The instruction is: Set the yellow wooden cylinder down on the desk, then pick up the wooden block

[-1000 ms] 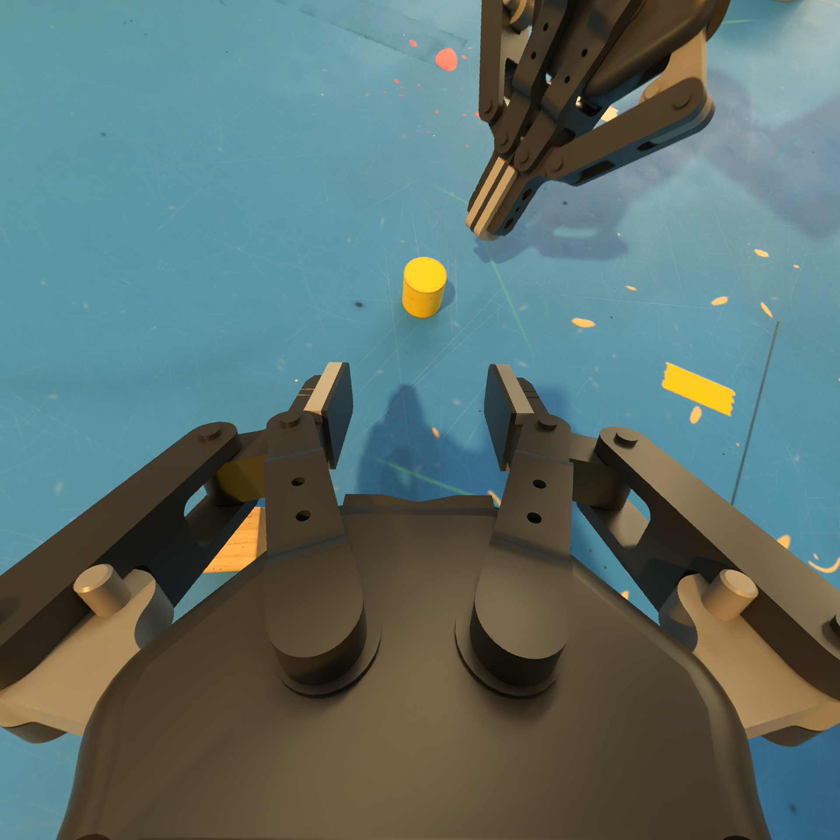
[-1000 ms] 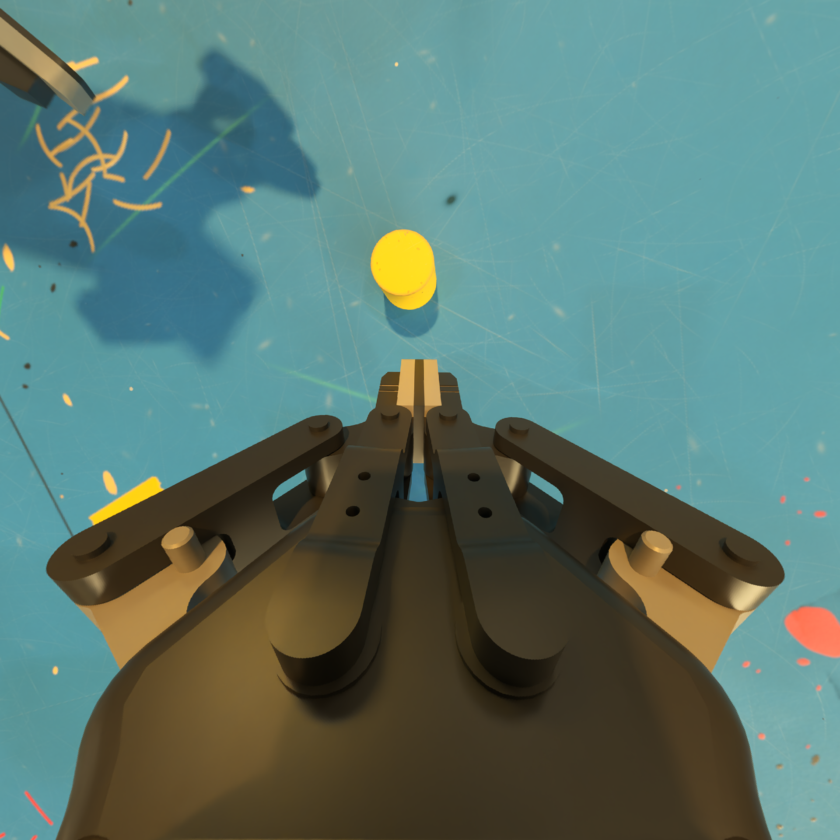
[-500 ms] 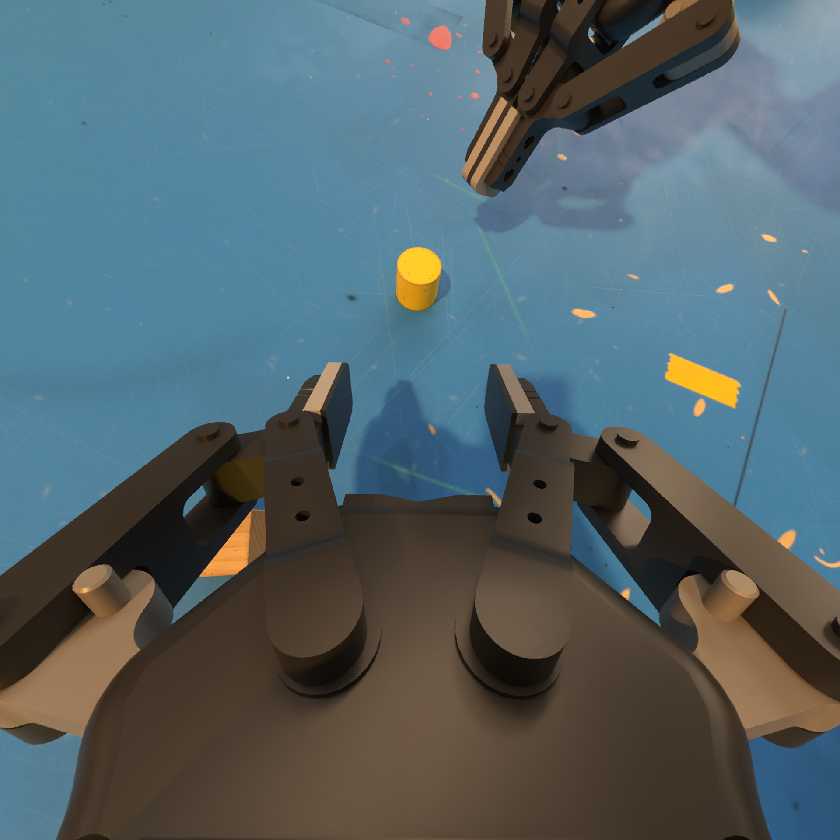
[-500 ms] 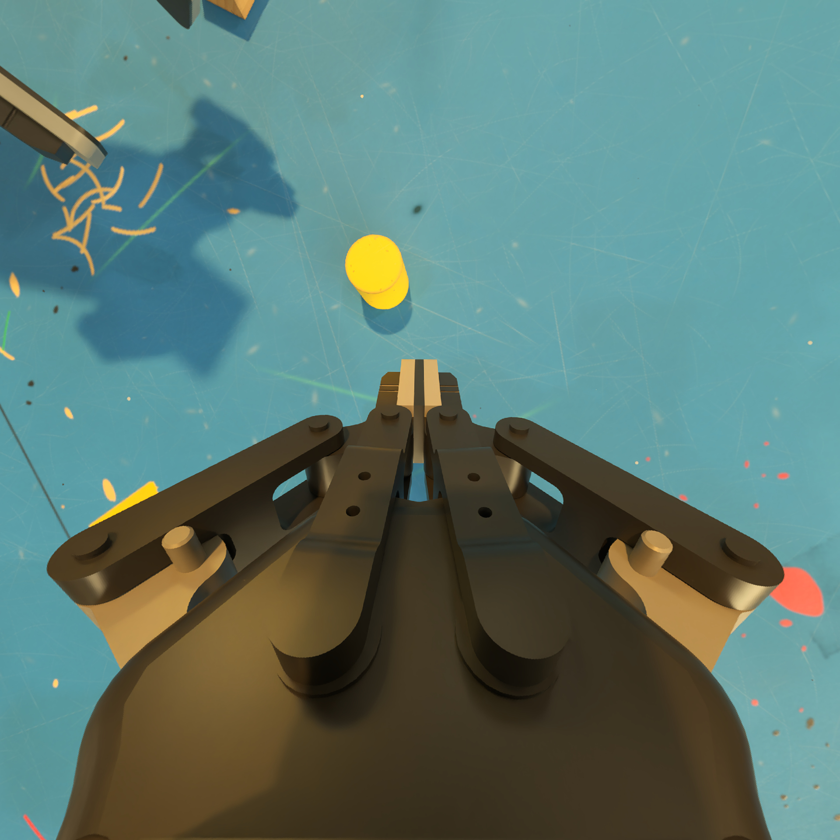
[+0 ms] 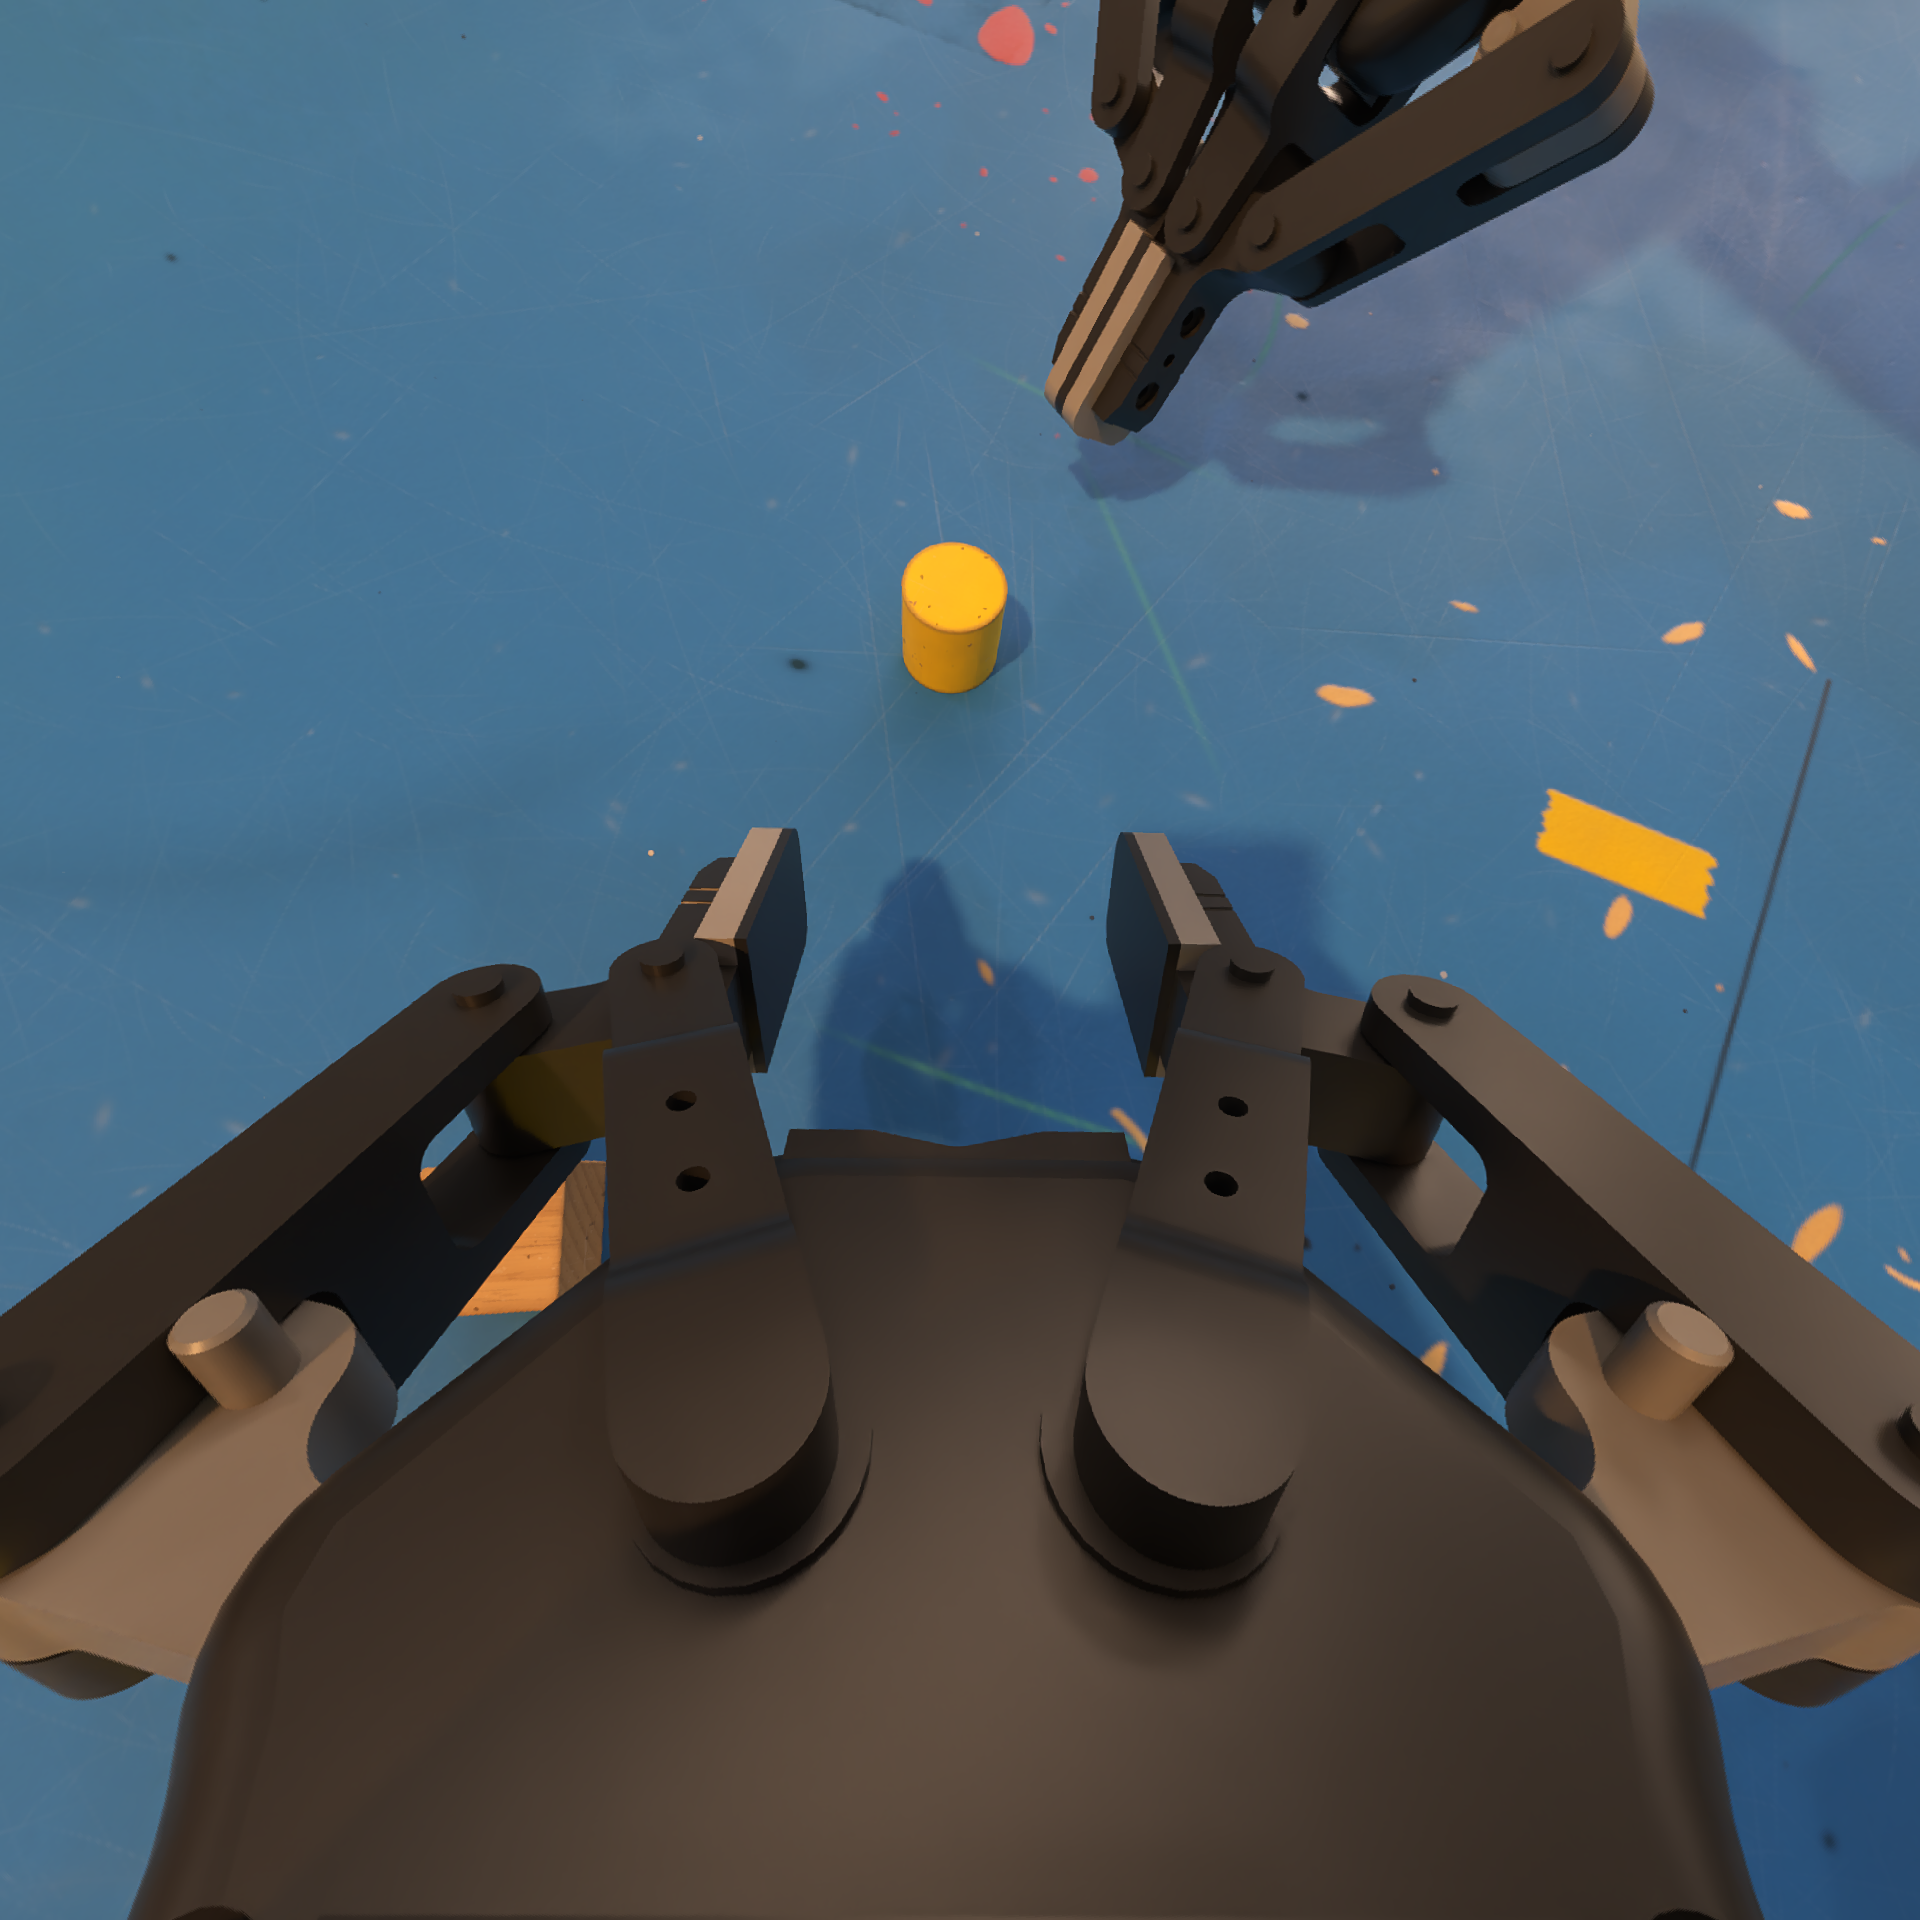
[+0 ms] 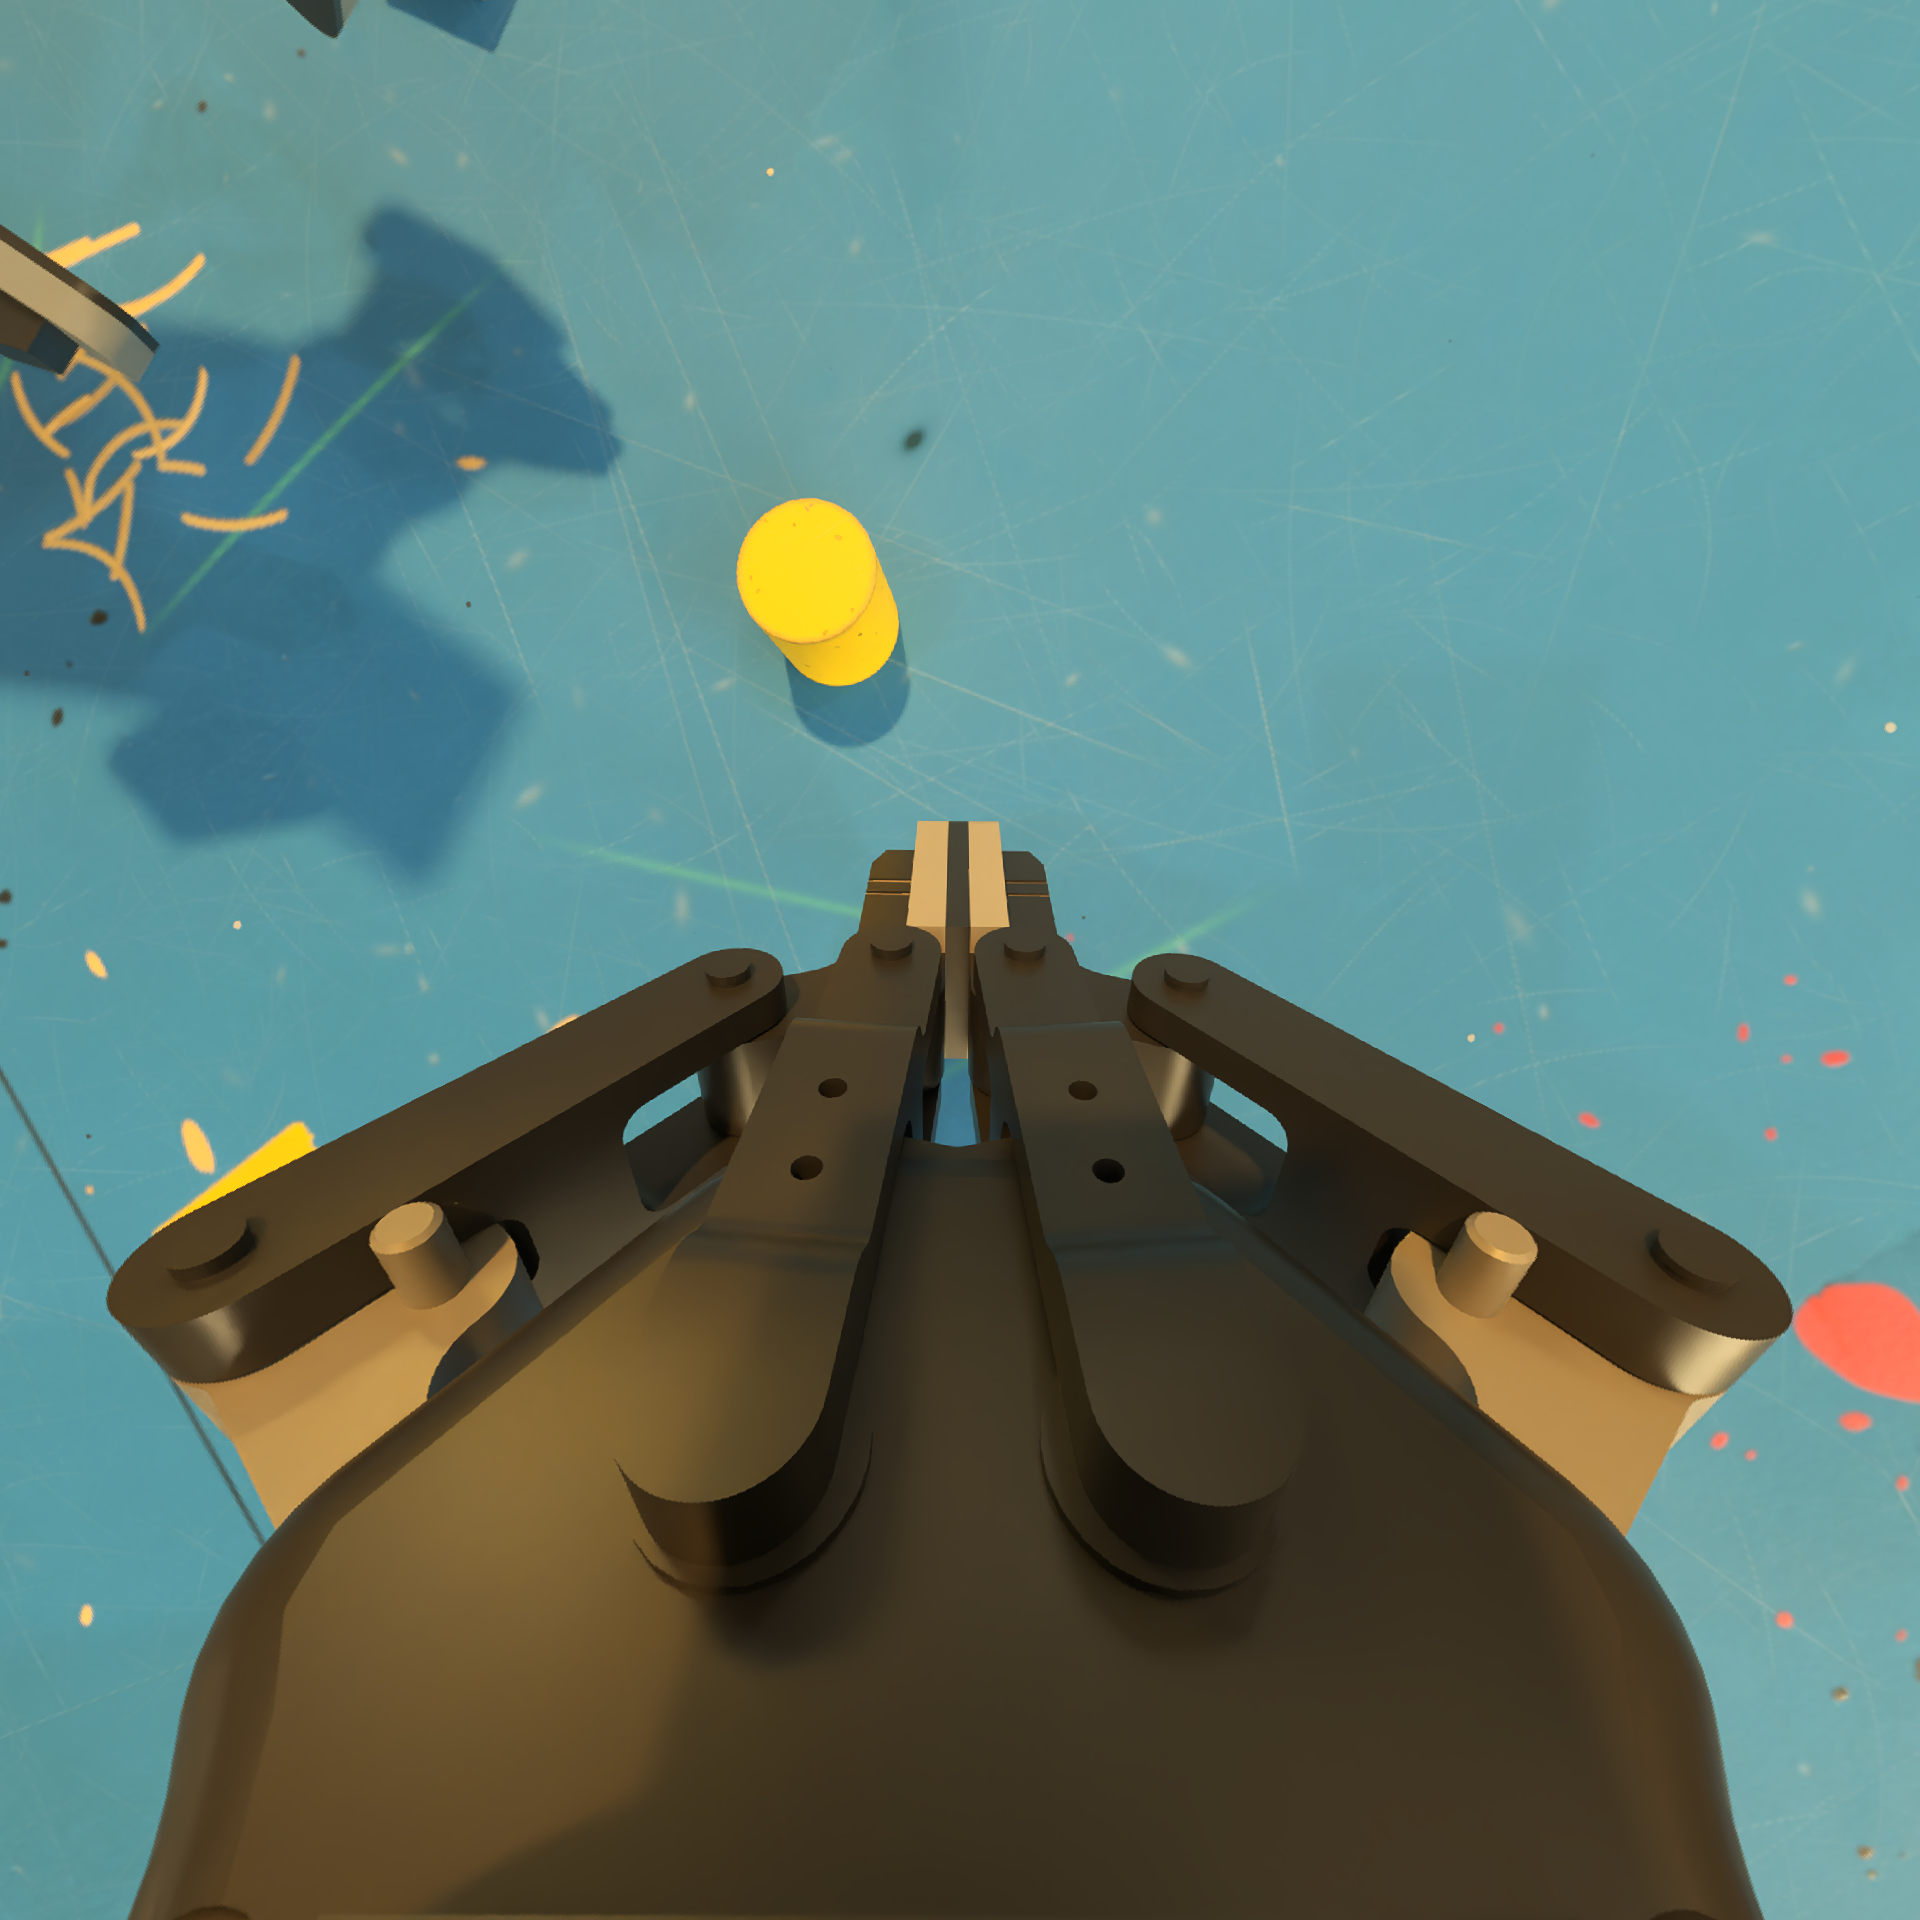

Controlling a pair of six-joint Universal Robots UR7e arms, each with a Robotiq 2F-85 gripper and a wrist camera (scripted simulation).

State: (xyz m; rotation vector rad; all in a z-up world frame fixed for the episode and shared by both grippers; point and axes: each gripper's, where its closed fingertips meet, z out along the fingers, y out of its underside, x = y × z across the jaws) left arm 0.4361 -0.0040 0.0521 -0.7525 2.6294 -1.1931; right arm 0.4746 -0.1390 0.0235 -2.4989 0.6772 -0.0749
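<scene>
Yellow cylinder [image 5: 953, 615] stands upright on blue worktop [image 5: 416, 416], free of both grippers. Left gripper [image 5: 956, 935]: fingers apart, empty. Right gripper [image 6: 957, 873]: fingers together, empty. Wooden block [image 5: 535, 1262] mostly hidden under left gripper.

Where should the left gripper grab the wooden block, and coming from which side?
Hedged: only a corner of the wooden block shows, low behind the left gripper linkage. Its flat pale faces suggest pinching two opposite sides from above, open jaws straddling it. The gripper must first back toward its own left rear. Full shape is hidden, so confirm once it is in view.
</scene>
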